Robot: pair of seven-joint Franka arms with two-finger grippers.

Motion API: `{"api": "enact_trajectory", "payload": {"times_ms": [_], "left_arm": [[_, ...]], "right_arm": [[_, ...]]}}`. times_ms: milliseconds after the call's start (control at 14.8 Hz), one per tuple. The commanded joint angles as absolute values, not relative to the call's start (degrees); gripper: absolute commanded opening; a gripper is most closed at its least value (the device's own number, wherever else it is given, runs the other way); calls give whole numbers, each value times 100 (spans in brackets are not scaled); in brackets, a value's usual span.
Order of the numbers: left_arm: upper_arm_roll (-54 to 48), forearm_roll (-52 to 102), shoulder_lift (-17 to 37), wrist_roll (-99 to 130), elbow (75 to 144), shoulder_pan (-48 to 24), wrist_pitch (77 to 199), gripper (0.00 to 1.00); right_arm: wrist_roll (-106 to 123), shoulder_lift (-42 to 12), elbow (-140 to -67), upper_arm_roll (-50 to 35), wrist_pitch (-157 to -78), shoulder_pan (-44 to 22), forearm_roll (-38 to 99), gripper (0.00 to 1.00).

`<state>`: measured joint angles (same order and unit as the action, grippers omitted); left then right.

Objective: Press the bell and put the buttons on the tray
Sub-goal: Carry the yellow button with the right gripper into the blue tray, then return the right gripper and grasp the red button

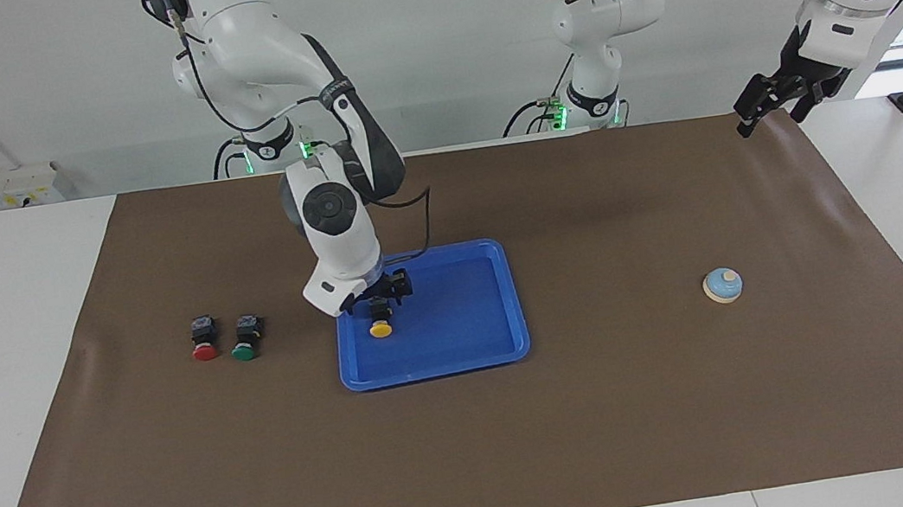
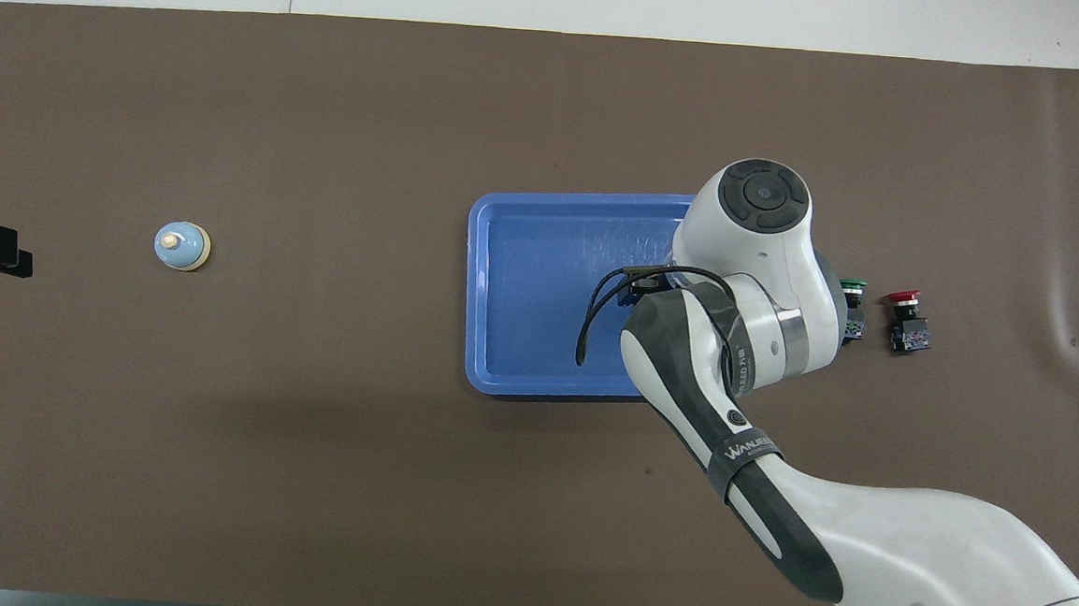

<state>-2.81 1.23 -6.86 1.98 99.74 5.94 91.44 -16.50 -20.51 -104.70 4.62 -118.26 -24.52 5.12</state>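
Nearest the robots, our left end effector [image 1: 764, 108] waits raised over the mat's [image 1: 614, 424] corner at the left arm's end; it is parted. Our right end effector [image 1: 383, 293] is low over the tray [image 1: 469, 321], fingers apparently spread around the yellow button [image 1: 380, 326], which lies on the tray at its edge toward the right arm's end. The red button [image 1: 204, 338] and green button [image 1: 246, 337] lie beside the tray toward the right arm's end. The bell [image 1: 723, 285] sits well apart from the tray toward the left arm's end.

Right claw [image 1: 378, 298] lowered, left claw [image 1: 776, 99] raised.
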Motion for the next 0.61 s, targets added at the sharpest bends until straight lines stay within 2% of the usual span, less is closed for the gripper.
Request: {"api": "enact_trajectory", "payload": {"times_ms": [0,202,539], "left_arm": [[-246,141,-905,141,10063,580,9053,100],[-246,141,-1054,141,10063,580,8939,100],[-290,141,-1107,141,10072,563,8920,100]], "right_arm": [[-1364,-1811,-10415,431,-11532,-2023,413,100],[-267,-1548,-10555,431,-11110,-1373,211,100],[835,-1310,-10977,431,-11039,-213,-281,100]]}}
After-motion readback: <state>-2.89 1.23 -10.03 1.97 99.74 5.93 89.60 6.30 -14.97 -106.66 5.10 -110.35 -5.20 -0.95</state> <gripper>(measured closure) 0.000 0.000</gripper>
